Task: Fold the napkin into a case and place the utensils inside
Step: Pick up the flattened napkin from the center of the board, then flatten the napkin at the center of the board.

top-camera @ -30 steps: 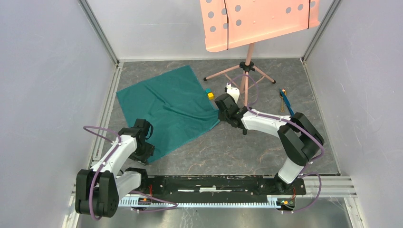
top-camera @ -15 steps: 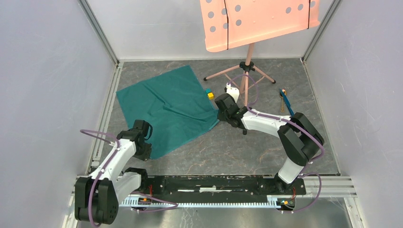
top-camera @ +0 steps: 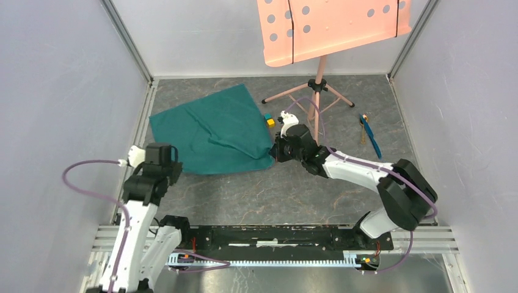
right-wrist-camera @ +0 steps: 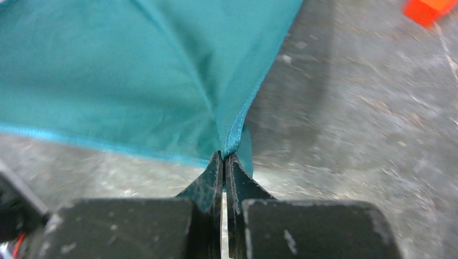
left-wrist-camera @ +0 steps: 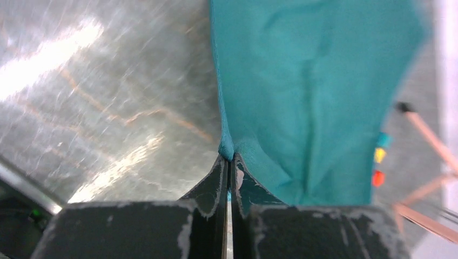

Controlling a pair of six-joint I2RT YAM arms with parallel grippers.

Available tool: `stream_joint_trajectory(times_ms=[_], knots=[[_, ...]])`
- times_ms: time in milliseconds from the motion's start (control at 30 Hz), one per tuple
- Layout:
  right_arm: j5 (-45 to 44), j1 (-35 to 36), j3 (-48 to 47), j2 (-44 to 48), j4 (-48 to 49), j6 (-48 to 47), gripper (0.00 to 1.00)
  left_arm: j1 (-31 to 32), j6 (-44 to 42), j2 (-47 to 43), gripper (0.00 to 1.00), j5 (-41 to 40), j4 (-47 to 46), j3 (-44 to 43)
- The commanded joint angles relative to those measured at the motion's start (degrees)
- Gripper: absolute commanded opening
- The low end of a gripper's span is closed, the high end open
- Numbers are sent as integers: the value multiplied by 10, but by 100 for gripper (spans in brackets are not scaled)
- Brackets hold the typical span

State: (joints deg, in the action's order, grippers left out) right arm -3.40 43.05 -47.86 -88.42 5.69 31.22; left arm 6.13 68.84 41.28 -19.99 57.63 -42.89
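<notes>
Two arms: both reach over the grey marbled table (top-camera: pixel 287 195), the left one from the near-left corner, the right one bent across from the near right toward the middle.
Music stand (top-camera: pixel 330 24): a pink perforated tray on a tripod at the far side; its legs rest on the table just behind the right arm's wrist.
Napkin (top-camera: pixel 207 131): teal-green cloth on the far-left part of the table, rumpled, with long creases. Its near edge runs between the two grippers, and it is not folded into a case.
Left gripper (left-wrist-camera: pixel 228 162): fingers pressed together on the napkin's near-left corner. A small nub of hem shows just past the tips, and the cloth fans out from there.
Right gripper (right-wrist-camera: pixel 223 159): fingers pinched tight on the napkin's right-hand corner, with the hem gathered into a ridge at the tips.
Utensils (top-camera: pixel 369 135): a thin blue piece and a golden-brown spoon-like piece lie together on the table, right of the stand and well apart from the napkin.
Cubes (top-camera: pixel 269 121): small coloured blocks sit just beside the napkin's right edge, close to the right gripper. The left wrist view shows a teal, a yellow and an orange-red one in a row.
</notes>
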Motion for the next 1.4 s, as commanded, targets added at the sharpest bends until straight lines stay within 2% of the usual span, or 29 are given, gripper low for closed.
stream_joint_trajectory(times_ms=[0, 200, 333, 533, 633, 733, 800, 867, 967, 1067, 1200, 1367], knots=[[147, 24, -19, 86, 63, -75, 0, -1, -140, -85, 2, -40, 10, -116], [177, 101, -7, 269, 65, -143, 0, 0, -281, -180, 2, -37, -19, -299], [227, 138, -12, 370, 116, -126, 0, 1, -342, -211, 2, -4, -65, -419], [292, 186, -17, 407, 231, -70, 0, 1, -399, -189, 2, 42, -114, -543], [222, 187, -13, 405, 230, -74, 0, 1, -419, -164, 2, 8, -128, -541], [115, 186, -11, 391, 191, -108, 0, 0, -427, -129, 2, -22, -143, -498], [-8, 185, -21, 371, 143, -116, 0, 1, -423, -108, 2, -29, -178, -438], [-92, 167, -40, 339, 98, -118, 0, 0, -418, -77, 2, -42, -214, -381], [-102, 111, -24, 279, 136, -108, 0, 0, -427, -7, 2, -88, -275, -308], [-78, 47, -27, 192, 172, -83, 0, -2, -453, 94, 2, -97, -361, -267], [-53, -3, -81, 69, 199, -88, 0, -17, -481, 233, 2, -76, -457, -275], [-47, -40, -173, -55, 201, -120, 0, -96, -457, 381, 2, 29, -506, -319]])
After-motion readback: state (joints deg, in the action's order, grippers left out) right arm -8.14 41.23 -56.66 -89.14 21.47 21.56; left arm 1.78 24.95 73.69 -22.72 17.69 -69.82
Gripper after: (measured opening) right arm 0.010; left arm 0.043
